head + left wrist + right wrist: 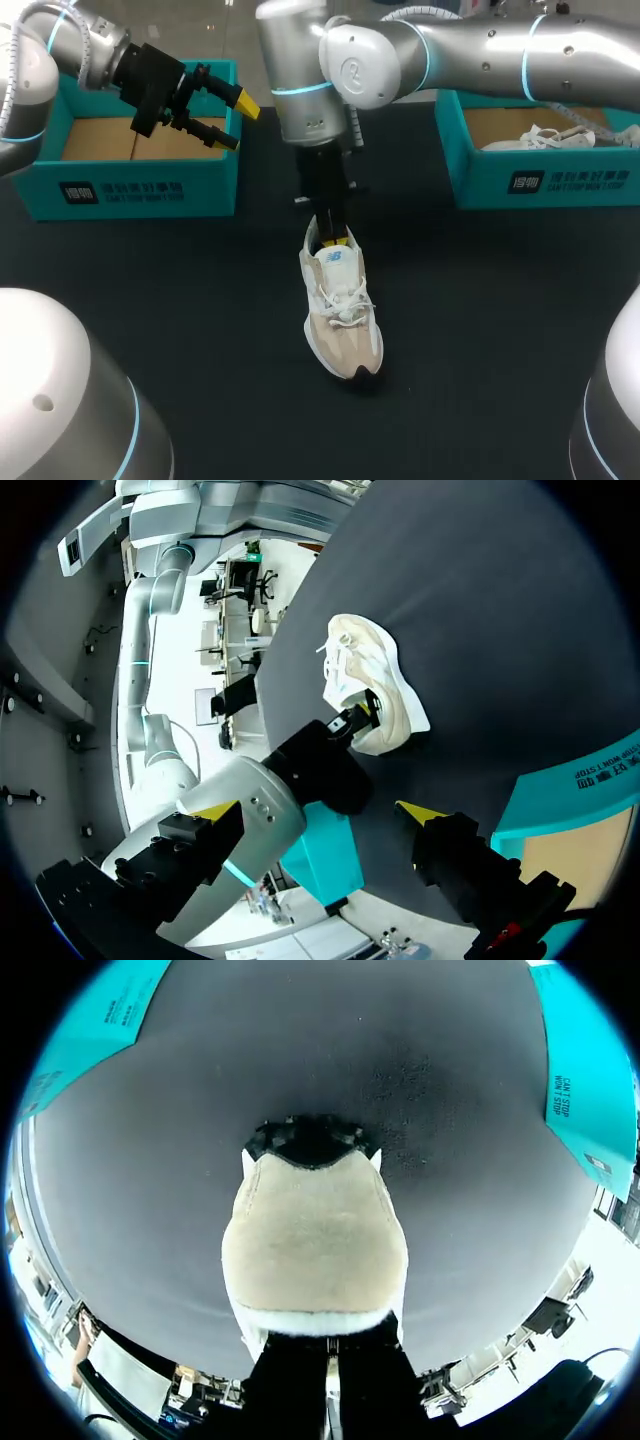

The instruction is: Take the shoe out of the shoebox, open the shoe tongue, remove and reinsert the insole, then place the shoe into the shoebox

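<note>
Shoe (340,310) is laid flat on the black worktop (480,320), in the middle, between the left shoebox (130,190) and the right shoebox (540,185). Its opening is reached into by the right tool (337,240), which is squeezed shut. The left tool (236,122) is held wide apart above the left shoebox.

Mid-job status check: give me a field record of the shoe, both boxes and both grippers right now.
shoe: out of the box, upright on the black table, laced
left shoebox: no shoe visible inside
right shoebox: holds a second white shoe
left gripper: open, empty, over the left shoebox
right gripper: down at the shoe's heel opening; grip unclear
insole: not visible
</note>
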`<action>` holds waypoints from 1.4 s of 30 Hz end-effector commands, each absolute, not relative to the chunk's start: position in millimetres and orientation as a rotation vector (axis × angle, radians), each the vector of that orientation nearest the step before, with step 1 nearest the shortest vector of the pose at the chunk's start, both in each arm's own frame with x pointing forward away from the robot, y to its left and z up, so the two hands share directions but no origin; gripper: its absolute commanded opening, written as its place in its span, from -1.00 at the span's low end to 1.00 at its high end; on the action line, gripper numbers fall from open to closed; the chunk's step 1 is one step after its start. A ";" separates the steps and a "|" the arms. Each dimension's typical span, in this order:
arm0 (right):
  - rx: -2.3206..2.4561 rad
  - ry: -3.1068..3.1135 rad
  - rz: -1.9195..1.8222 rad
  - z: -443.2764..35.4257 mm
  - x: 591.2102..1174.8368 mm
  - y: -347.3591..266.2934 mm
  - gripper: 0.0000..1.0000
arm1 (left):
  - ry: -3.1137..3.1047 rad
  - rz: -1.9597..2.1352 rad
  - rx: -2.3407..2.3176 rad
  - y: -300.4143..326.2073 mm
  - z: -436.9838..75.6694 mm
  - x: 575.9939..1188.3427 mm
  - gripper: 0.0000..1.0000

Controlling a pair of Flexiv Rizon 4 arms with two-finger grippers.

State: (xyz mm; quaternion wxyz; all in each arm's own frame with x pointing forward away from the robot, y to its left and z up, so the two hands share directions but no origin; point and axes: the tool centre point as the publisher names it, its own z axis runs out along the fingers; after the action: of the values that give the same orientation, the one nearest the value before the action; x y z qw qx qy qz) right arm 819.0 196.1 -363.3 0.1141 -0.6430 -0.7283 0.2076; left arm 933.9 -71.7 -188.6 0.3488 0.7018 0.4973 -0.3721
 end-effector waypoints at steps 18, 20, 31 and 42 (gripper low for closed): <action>-1.895 -2.114 0.525 -349.7 796.7 195.3 1.00 | 1.290 -0.963 1.822 -71.6 -188.3 933.9 1.00; -1.889 -2.123 0.520 -347.8 798.4 197.7 1.00 | 1.290 -0.963 1.822 -71.6 -188.3 933.9 1.00; -1.897 -2.146 0.514 -339.2 801.4 200.2 1.00 | 1.290 -0.963 1.822 -71.6 -188.3 933.9 1.00; -1.909 -2.142 0.503 -337.7 797.6 200.9 1.00 | 1.290 -0.963 1.822 -71.6 -188.3 933.9 1.00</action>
State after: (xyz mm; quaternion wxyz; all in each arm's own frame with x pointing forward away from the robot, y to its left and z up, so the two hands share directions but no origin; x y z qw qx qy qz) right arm 799.9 202.6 -336.1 0.1126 -0.6501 -0.7309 0.1747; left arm 933.9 -71.7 -188.6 0.3488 0.7018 0.4973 -0.3721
